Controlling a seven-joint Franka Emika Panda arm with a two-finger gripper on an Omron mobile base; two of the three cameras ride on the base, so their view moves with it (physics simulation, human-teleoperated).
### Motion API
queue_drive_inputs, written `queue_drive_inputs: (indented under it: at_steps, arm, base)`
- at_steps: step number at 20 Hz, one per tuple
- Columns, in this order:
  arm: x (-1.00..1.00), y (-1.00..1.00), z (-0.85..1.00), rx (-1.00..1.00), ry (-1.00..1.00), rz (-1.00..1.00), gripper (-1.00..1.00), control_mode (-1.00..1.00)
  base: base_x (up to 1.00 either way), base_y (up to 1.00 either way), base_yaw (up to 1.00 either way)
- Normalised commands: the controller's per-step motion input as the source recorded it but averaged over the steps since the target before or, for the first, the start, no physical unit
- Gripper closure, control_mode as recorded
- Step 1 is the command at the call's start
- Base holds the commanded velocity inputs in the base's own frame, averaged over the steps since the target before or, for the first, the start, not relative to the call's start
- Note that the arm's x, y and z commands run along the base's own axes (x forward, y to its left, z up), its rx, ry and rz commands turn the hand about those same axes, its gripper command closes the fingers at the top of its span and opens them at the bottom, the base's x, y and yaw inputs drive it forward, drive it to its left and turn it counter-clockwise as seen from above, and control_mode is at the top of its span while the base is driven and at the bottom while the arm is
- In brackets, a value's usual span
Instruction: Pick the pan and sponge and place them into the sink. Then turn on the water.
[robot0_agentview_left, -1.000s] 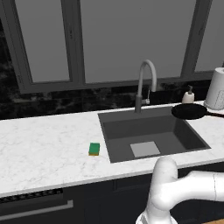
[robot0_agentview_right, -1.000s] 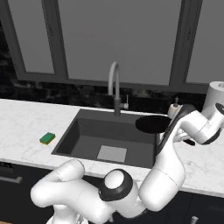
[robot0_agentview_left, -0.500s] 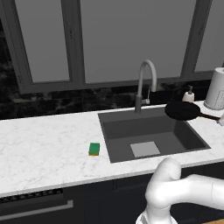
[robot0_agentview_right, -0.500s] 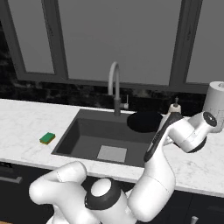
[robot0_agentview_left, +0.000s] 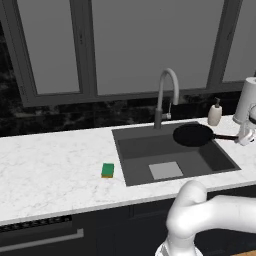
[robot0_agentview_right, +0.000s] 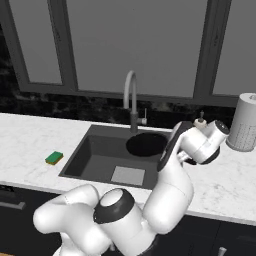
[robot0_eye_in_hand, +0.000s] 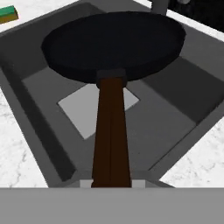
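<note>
Fingers (robot0_eye_in_hand: 111, 183) were clamped on the outer end of the pan's dark handle, with the pan (robot0_agentview_left: 193, 134) held level in the air over the right rear part of the sink (robot0_agentview_left: 131, 159). In the hand view the pan (robot0_eye_in_hand: 114, 43) hung beyond the lighter square patch on the sink floor, clear of every wall. The faucet (robot0_agentview_left: 165, 95) stood just behind the sink, close to the pan's far rim (the tightest clearance in the scene). The sponge (robot0_agentview_left: 107, 170) lay on the worktop (robot0_agentview_left: 50, 165) just left of the sink, untouched.

To do this step well, the pan should probably be carried a little farther toward the middle of the sink, kept flat, and lowered until its base rests on the sink floor before release. A drop from height could tip it against a wall. No water ran from the faucet.
</note>
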Motion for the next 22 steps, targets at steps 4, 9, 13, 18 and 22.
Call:
queue_drive_inputs:
  at_steps: [4,9,13,18,22]
  arm:
    - [0.09,0.37,0.00,0.00,0.11,0.37,1.00,-1.00]
    - [0.00,0.32,-0.03,0.00,0.08,0.25,1.00,-1.00]
    - [0.00,0.35,-0.18,0.00,0.04,0.10,1.00,-1.00]
    - [0.00,0.51,-0.36,0.00,0.04,0.03,1.00,-1.00]
    - [0.09,0.66,-0.31,0.00,0.13,0.00,1.00,-1.00]
  base:
    - [0.00,0.00,0.00]
    - [0.00,0.00,0.00]
    - [0.00,0.00,0.00]
    - [0.00,0.00,0.00]
    - [0.00,0.00,0.00]
